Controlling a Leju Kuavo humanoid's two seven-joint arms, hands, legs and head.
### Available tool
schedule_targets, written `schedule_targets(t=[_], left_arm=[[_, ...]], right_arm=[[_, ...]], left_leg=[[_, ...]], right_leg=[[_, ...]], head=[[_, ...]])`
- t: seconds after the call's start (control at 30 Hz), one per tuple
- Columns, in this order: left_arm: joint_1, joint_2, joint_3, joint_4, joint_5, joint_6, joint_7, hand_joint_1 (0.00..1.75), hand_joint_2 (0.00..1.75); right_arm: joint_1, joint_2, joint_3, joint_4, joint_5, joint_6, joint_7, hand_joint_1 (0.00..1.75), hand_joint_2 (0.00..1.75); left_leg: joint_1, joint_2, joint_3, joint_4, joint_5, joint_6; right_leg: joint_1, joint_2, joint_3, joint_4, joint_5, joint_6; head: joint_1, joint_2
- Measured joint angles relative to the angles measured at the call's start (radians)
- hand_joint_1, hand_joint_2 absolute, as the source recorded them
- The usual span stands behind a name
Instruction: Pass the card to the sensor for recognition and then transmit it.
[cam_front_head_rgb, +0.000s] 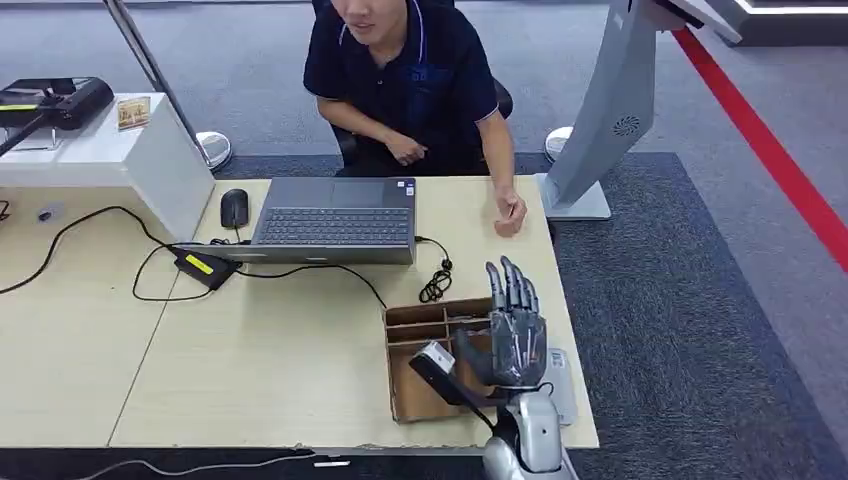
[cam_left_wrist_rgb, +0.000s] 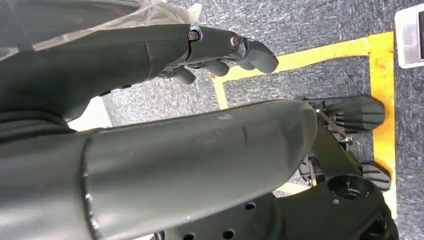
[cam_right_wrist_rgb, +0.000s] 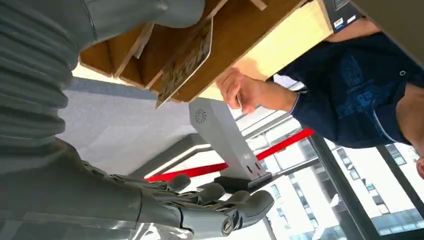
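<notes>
My right hand (cam_front_head_rgb: 515, 332) hovers over a brown cardboard box (cam_front_head_rgb: 420, 395) with compartments at the table's front right, its fingers straight and apart with nothing in them. In the right wrist view a printed card (cam_right_wrist_rgb: 187, 60) leans upright in one compartment of the box (cam_right_wrist_rgb: 240, 35), close to my thumb (cam_right_wrist_rgb: 175, 7); whether they touch I cannot tell. My right fingers (cam_right_wrist_rgb: 220, 200) stretch away from the card. My left hand (cam_left_wrist_rgb: 225, 47) hangs over the carpet beside the table, fingers loose and holding nothing. A black device (cam_front_head_rgb: 62, 102) sits on a white counter (cam_front_head_rgb: 110, 160) at the far left.
A person sits behind the table with a fist (cam_front_head_rgb: 510, 215) resting on its far right edge. A laptop (cam_front_head_rgb: 335, 215), mouse (cam_front_head_rgb: 233, 207), power brick (cam_front_head_rgb: 205, 268) and cables lie mid-table. A flat white device (cam_front_head_rgb: 562, 390) lies beside the box. A grey kiosk stand (cam_front_head_rgb: 610, 110) rises at the right.
</notes>
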Motion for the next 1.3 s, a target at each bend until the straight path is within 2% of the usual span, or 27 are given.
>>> schedule_targets(t=[0.67,1.3], left_arm=[[0.000,0.000,0.000,0.000,-0.001,-0.001,-0.003,0.00,0.00],[0.000,0.000,0.000,0.000,-0.002,-0.001,-0.003,0.00,0.00]], right_arm=[[-0.001,-0.031,0.016,0.000,0.008,0.000,0.041,0.00,1.75],[-0.002,-0.040,0.027,0.000,0.008,0.000,0.043,0.00,1.75]], left_leg=[[0.000,0.000,0.000,0.000,0.000,0.000],[0.000,0.000,0.000,0.000,0.000,0.000]], right_leg=[[0.000,0.000,0.000,0.000,0.000,0.000],[0.000,0.000,0.000,0.000,0.000,0.000]], head=[[0.000,0.000],[0.000,0.000]])
